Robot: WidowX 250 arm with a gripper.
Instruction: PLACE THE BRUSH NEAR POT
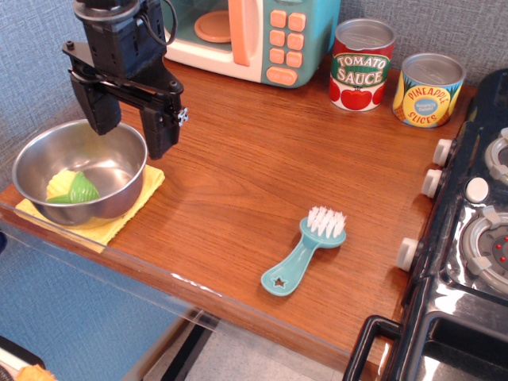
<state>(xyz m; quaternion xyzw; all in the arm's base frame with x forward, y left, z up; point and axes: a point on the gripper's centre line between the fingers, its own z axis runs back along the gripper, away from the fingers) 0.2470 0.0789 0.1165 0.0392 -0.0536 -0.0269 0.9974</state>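
observation.image | gripper [131, 127] jaws spread, empty, over pot [48, 155] rim | brush [305, 250] well right of jaws, flat on table [238, 167]

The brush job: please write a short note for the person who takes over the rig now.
Gripper: open, holding nothing, hanging above the pot's right rim.
Brush: lying flat on the wooden table, bristles pointing away from the camera, far to the right of the pot, close to the toy stove.
Pot: at the table's left edge on a yellow cloth, with a green item inside.
Done: nothing yet; brush untouched.
Left: move to the brush, grasp it, carry it over and set it down beside the pot.
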